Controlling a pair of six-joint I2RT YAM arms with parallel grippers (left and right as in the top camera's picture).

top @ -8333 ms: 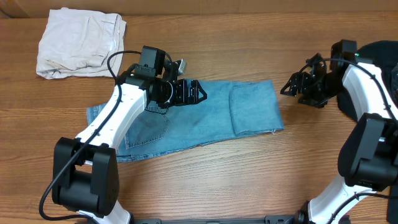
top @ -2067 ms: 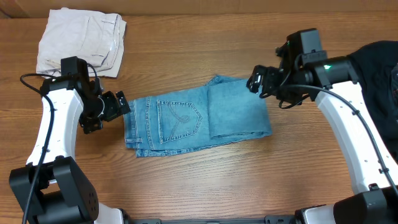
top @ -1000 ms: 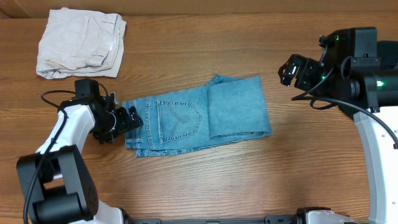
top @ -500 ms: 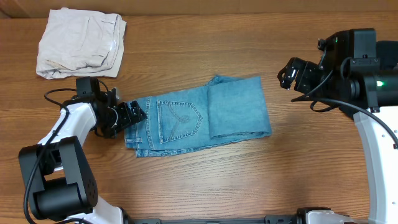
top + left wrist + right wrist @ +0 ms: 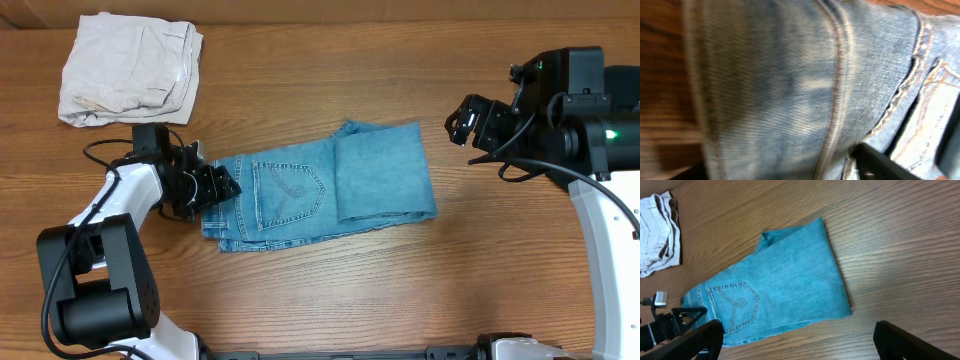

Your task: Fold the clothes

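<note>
"Blue jeans [image 5: 320, 195] lie flat in the middle of the desk [image 5: 330, 300]. Do you see them?"

"Yes. They are folded. The leg end is laid over on the right side. A back pocket [image 5: 289, 190] with a curly stitch faces up."

"Where is the left claw [image 5: 215, 185]?"

"It is right at the left edge of the jeans, at the waist end. Its camera is so close that blue cloth fills almost the whole view. Orange seams [image 5: 837, 75] run across it."

"Is it clamped on the jeans?"

"Not yet. The claw is at the edge, but it is still open."

"And the right claw [image 5: 468, 118]?"

"It is up in the air, off to the right of the jeans and well apart from them. Its two fingers [image 5: 700, 335] are wide apart, and there is nothing between them. Its camera looks down on the whole jeans."

"What is that pale heap?"

"That is an off-white cloth [image 5: 130, 68]. It sits in the far left corner of the desk, folded in a lumpy way. It does not touch the jeans."

"Are the jeans neat?"

"The right part is smooth. The left edge is a bit bunched by the left claw."
</note>
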